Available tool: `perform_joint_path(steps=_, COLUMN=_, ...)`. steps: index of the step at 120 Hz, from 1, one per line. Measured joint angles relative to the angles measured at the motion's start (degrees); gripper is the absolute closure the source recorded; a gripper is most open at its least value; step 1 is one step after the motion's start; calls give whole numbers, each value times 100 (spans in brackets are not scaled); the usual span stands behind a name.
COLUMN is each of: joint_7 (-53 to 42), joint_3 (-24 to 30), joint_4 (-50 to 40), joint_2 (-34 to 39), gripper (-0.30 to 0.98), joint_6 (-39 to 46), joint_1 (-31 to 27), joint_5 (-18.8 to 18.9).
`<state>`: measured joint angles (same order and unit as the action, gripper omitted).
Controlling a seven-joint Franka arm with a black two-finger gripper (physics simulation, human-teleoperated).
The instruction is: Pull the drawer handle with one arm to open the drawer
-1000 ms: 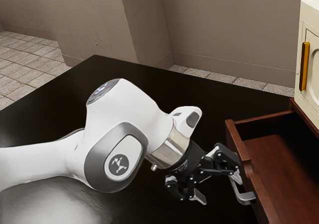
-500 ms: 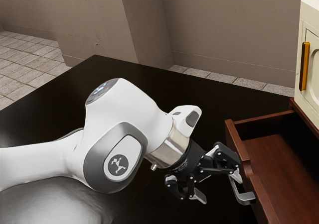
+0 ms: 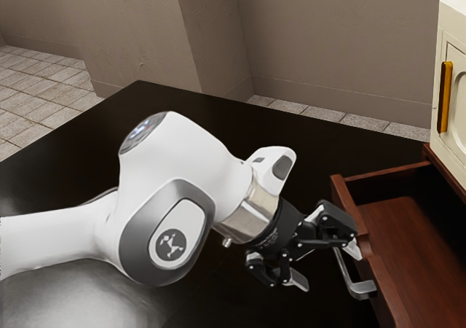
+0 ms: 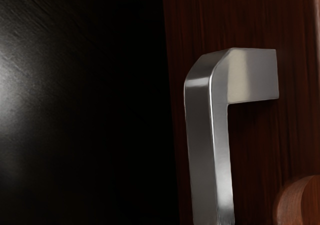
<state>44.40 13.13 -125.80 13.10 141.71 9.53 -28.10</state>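
One drawer (image 3: 348,205) is found standing part way out, its inside exposed. The handle (image 4: 200,135), a squared metal bar, is fixed to the outer face of the drawer; its long axis is run along that face, and it is held off by a bent end. The gripper (image 3: 325,265) is noted just outside the same face, beside the handle, with its two fingers spread and nothing clamped. One fingertip (image 3: 352,250) is placed close to the bar, apparently on its drawer side; whether the metal is touched cannot be told. The other is set farther out from the drawer.

The opening is judged to be well advanced. Should more travel be required, the bar would best be drawn straight out from the drawer, square to its long axis, by the inner finger. A slip off the handle's end is considered the chief risk, as no grip is closed on it.

A cream box (image 3: 453,36) with an amber pull (image 3: 445,98) is located above and behind the drawer, outside the expected path. The dark tabletop (image 3: 313,138) is extended outward from the drawer, beneath the arm (image 3: 54,244)
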Motion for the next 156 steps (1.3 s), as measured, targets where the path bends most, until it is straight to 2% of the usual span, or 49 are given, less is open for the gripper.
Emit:
perform_joint_path(steps=74, joint_7=76, joint_3=207, joint_4=-104, joint_2=-151, gripper=0, joint_6=56, joint_1=-2, joint_5=-20)
perform_joint_path(steps=111, joint_7=146, joint_3=196, joint_4=-463, joint_2=296, gripper=0, joint_6=-43, joint_1=-27, joint_5=-40)
perform_joint_path(steps=156, joint_7=181, joint_3=169, joint_4=-536, joint_2=434, gripper=0, joint_6=-89, joint_1=-31, joint_5=-78)
